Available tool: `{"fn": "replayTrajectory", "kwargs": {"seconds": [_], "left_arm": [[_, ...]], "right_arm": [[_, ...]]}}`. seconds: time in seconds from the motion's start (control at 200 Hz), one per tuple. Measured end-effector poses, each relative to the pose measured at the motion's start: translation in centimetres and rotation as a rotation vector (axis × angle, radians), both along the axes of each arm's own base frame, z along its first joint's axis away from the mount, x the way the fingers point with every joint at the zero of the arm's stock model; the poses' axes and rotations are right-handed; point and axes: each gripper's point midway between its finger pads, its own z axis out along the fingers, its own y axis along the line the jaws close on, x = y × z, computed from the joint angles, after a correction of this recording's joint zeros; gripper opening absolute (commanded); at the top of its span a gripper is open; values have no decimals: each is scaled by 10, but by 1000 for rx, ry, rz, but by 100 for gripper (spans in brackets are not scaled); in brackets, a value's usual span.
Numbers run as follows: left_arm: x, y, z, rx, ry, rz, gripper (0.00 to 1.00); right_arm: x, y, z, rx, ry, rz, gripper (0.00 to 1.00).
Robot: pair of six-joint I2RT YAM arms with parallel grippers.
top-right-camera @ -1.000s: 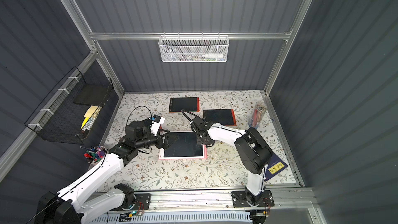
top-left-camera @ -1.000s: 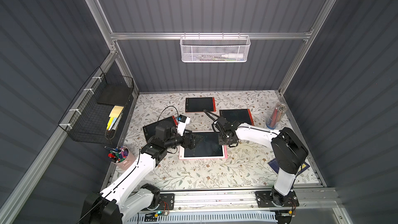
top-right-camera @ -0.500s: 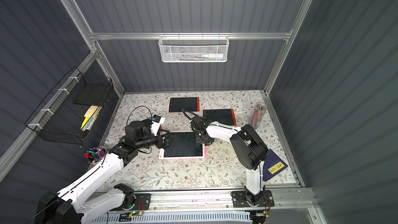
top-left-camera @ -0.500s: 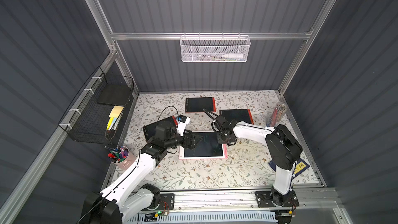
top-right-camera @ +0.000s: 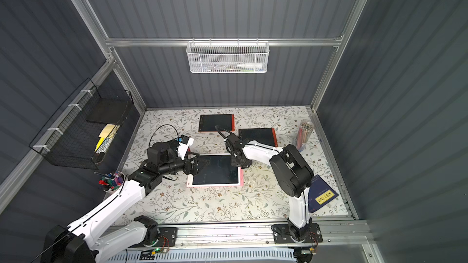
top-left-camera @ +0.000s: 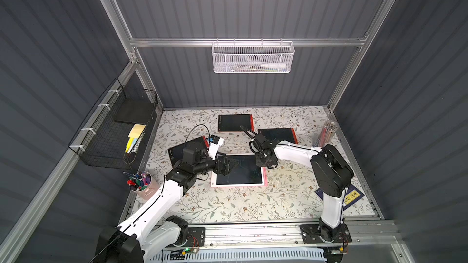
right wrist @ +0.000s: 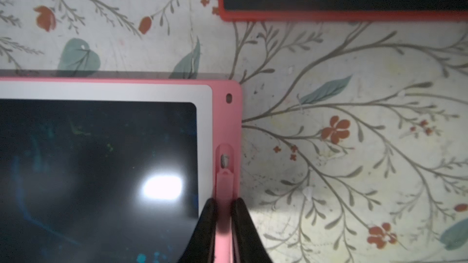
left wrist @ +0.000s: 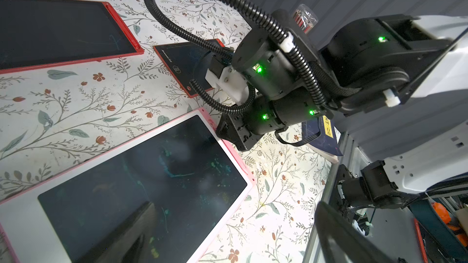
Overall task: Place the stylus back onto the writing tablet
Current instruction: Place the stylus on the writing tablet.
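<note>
A pink-framed writing tablet (top-left-camera: 239, 173) (top-right-camera: 215, 173) lies flat mid-table, its dark screen (right wrist: 101, 160) smeared with faint marks. In the right wrist view a pink stylus (right wrist: 224, 183) lies along the groove in the tablet's right rim, tip toward a small hole. My right gripper (right wrist: 223, 202) is shut on its shaft, and it sits at the tablet's far right corner in both top views (top-left-camera: 264, 164) (top-right-camera: 239, 164). My left gripper (top-left-camera: 229, 166) (left wrist: 235, 236) hangs open over the tablet's left part (left wrist: 152, 173), holding nothing.
Red-framed tablets lie behind (top-left-camera: 235, 122), behind right (top-left-camera: 277, 135) and under the left arm (top-left-camera: 182, 149). A pen cup (top-left-camera: 141, 184) stands at the left edge. At the right are a pencil jar (top-left-camera: 326, 132) and a blue booklet (top-left-camera: 352, 196). Wire baskets hang on the walls.
The right arm's elbow has drifted slightly left, while its gripper stays at the tablet's right edge on the stylus. The left arm has not moved.
</note>
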Motion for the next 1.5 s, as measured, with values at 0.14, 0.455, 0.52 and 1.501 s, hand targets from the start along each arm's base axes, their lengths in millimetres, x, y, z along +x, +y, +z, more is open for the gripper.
{"fn": "replayTrajectory", "kwargs": {"seconds": [0.14,0.455,0.52,1.501], "left_arm": [[0,0,0,0,0,0,99],[0,0,0,0,1,0,99],[0,0,-1,1,3,0,99],[8,-16,1,-27,10,-62,99]], "right_arm": [[3,1,-1,-4,-1,8,17],[7,0,0,-4,-5,11,18],[7,0,0,-5,-5,11,19],[-48,-11,41,196,-21,64,3]]}}
